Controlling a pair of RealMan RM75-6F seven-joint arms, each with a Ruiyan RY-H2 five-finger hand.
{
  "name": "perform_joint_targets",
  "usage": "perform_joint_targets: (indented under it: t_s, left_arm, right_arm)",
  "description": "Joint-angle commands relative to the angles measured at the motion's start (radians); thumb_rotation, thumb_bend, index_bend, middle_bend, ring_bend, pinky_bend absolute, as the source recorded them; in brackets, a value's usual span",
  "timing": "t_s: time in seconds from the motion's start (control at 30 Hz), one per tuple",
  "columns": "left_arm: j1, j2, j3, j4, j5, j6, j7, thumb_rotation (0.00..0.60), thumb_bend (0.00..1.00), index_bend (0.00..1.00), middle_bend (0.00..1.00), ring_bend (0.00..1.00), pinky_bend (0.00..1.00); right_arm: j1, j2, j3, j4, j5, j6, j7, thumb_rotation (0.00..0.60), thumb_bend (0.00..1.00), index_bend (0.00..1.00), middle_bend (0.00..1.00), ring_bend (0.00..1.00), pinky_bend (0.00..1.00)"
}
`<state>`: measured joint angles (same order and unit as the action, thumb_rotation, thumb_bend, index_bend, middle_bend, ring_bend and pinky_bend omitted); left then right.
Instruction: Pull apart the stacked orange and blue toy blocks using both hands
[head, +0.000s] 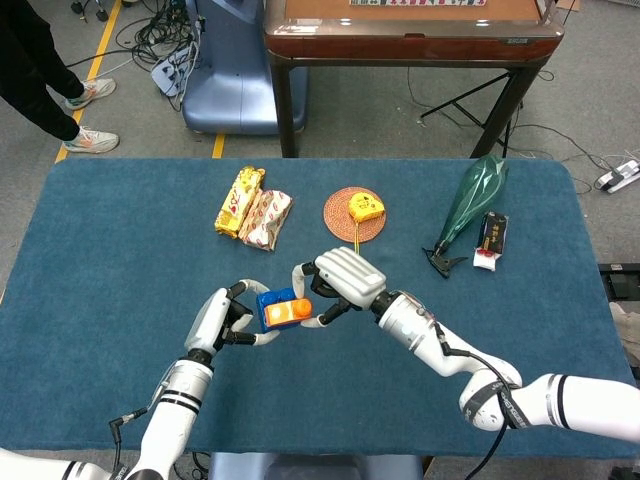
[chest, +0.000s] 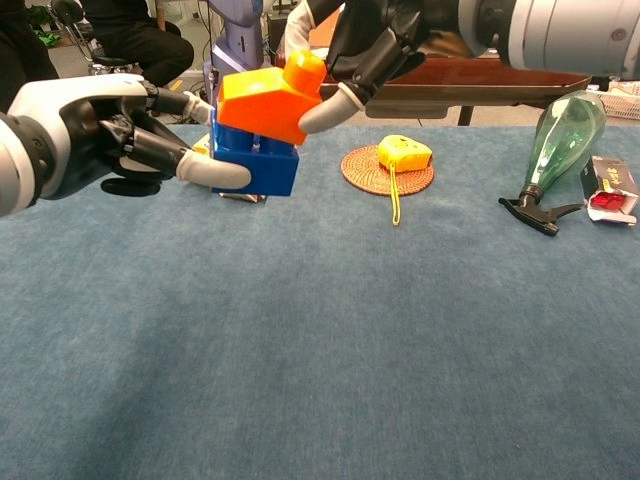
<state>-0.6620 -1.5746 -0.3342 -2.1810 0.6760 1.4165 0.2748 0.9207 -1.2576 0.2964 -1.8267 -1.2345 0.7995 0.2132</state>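
The orange block (chest: 266, 98) sits tilted on the blue block (chest: 255, 160), lifted at its left edge so the blue block's studs show. My left hand (chest: 95, 130) grips the blue block from the left. From the right and above, my right hand (chest: 365, 45) holds the orange block. Both blocks hang above the table. In the head view the orange block (head: 288, 312) and blue block (head: 267, 303) lie between the left hand (head: 228, 318) and right hand (head: 340, 283), near the table's middle front.
A yellow tape measure (head: 365, 207) rests on a round woven coaster (head: 345, 222). Two snack packets (head: 252, 208) lie at the back left. A green spray bottle (head: 468, 205) and a small packet (head: 490, 240) lie at the right. The blue cloth table (head: 110, 260) spreads around.
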Motion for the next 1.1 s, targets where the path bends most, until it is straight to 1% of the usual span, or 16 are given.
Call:
perform_joint_targets:
  t_s: [0.03,0.27,0.43,0.6,0.7,0.73,0.8,0.83,0.9,0.93,0.97,1.07,1.1]
  left_arm:
    - [0.003,-0.005,0.007,0.006,0.008,0.004,0.007,0.600,0.00,0.67,1.00,1.00,1.00]
    - [0.008,-0.014,0.035,0.032,0.042,0.014,0.044,0.600,0.00,0.66,1.00,1.00,1.00]
    - [0.016,-0.020,0.063,0.047,0.053,0.012,0.070,0.600,0.00,0.66,1.00,1.00,1.00]
    - [0.009,-0.028,0.096,0.079,0.031,-0.017,0.119,0.600,0.00,0.65,1.00,1.00,1.00]
    - [0.001,-0.053,0.105,0.110,0.016,-0.036,0.135,0.600,0.00,0.64,1.00,1.00,1.00]
    - [-0.003,-0.063,0.107,0.122,0.015,-0.040,0.141,0.600,0.00,0.64,1.00,1.00,1.00]
    - [-0.012,-0.087,0.112,0.151,0.016,-0.045,0.159,0.600,0.00,0.62,1.00,1.00,1.00]
    - [-0.016,-0.097,0.113,0.165,0.015,-0.047,0.169,0.600,0.00,0.58,1.00,1.00,1.00]
    - [-0.027,-0.112,0.110,0.177,-0.014,-0.060,0.193,0.600,0.00,0.47,1.00,1.00,1.00]
    - [-0.031,-0.114,0.103,0.177,-0.030,-0.067,0.198,0.600,0.00,0.38,1.00,1.00,1.00]
    - [-0.035,-0.119,0.093,0.182,-0.043,-0.070,0.202,0.600,0.00,0.31,1.00,1.00,1.00]
    - [-0.040,-0.134,0.081,0.197,-0.035,-0.057,0.211,0.600,0.00,0.21,1.00,1.00,1.00]
    - [-0.041,-0.138,0.081,0.201,-0.025,-0.047,0.219,0.600,0.00,0.19,1.00,1.00,1.00]
  right_arm:
    - [-0.005,0.003,0.001,0.000,-0.007,0.006,0.010,0.600,0.32,0.68,1.00,1.00,1.00]
    - [-0.022,0.023,0.002,0.001,-0.013,0.024,0.027,0.600,0.32,0.68,1.00,1.00,1.00]
    - [-0.042,0.043,-0.019,0.017,-0.010,0.031,0.008,0.600,0.31,0.68,1.00,1.00,1.00]
    - [-0.062,0.028,-0.074,0.080,0.019,0.044,-0.107,0.600,0.31,0.68,1.00,1.00,1.00]
    - [-0.067,0.003,-0.107,0.124,0.042,0.047,-0.188,0.600,0.28,0.68,1.00,1.00,1.00]
    - [-0.068,-0.007,-0.114,0.136,0.047,0.049,-0.206,0.600,0.27,0.66,1.00,1.00,1.00]
    - [-0.071,-0.028,-0.127,0.165,0.057,0.053,-0.239,0.600,0.23,0.61,1.00,1.00,1.00]
    - [-0.072,-0.036,-0.131,0.176,0.060,0.054,-0.248,0.600,0.19,0.58,1.00,1.00,1.00]
    - [-0.075,-0.050,-0.137,0.198,0.065,0.053,-0.259,0.600,0.09,0.50,1.00,1.00,1.00]
    - [-0.076,-0.054,-0.138,0.205,0.067,0.051,-0.261,0.600,0.04,0.43,1.00,1.00,1.00]
    - [-0.078,-0.058,-0.139,0.213,0.072,0.048,-0.262,0.600,0.01,0.35,1.00,1.00,1.00]
    - [-0.083,-0.064,-0.141,0.226,0.070,0.046,-0.256,0.600,0.00,0.15,0.98,1.00,1.00]
    - [-0.088,-0.065,-0.141,0.230,0.065,0.049,-0.248,0.600,0.00,0.09,0.97,1.00,1.00]
